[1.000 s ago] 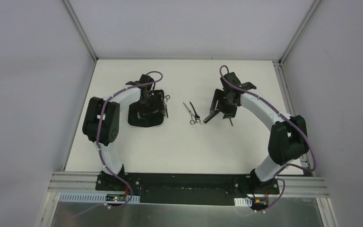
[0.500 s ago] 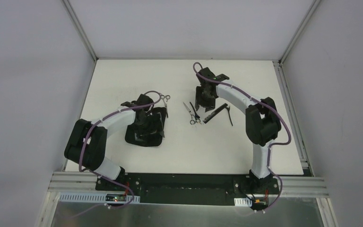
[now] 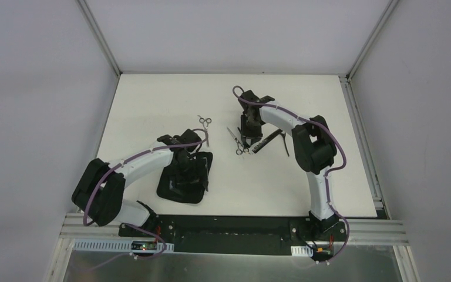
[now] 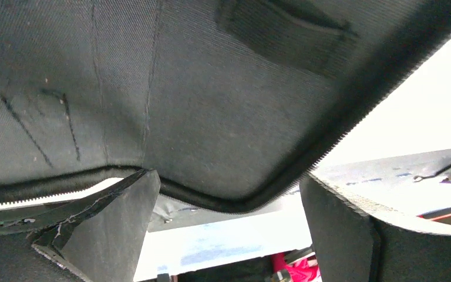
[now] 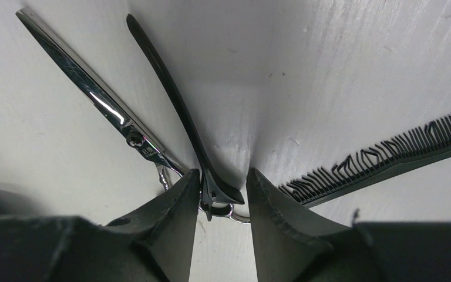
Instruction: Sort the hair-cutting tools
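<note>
Though by R gripper, scissors ring-end visible.

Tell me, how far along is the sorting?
Done: nothing clearly sorted yet. In hand: the right hand straddles the thin black hair clip; the open left hand sits at the edge of the black fabric zip case. Left: silver scissors beside the clip, black toothed comb, second silver scissors.

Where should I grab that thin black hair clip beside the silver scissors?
At its thicker wedge-shaped end, coming straight down and pinching across its width. The hair clip lies flat and tapers to a slim tip; the right gripper straddles the thicker end.
</note>
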Controlling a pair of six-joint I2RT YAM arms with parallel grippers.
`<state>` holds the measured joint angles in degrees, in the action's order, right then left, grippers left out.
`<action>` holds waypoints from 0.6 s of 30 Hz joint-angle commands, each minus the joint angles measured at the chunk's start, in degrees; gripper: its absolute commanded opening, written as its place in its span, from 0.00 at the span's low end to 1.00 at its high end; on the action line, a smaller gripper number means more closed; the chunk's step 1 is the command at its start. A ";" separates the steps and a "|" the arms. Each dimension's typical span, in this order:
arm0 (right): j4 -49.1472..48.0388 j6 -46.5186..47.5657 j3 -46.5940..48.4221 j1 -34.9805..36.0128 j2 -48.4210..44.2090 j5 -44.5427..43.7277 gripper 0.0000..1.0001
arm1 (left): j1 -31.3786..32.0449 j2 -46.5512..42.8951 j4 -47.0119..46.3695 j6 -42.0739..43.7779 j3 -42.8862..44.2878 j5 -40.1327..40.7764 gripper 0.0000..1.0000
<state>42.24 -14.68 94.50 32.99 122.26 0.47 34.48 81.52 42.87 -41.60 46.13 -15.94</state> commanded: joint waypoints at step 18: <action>-1.46 2.97 -7.35 3.40 -15.72 -1.02 0.13 | -1.62 -5.44 -0.46 0.30 17.77 8.27 0.96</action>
<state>40.80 -12.60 88.47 34.17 115.09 -0.30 34.28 76.84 43.94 -42.50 59.57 -10.59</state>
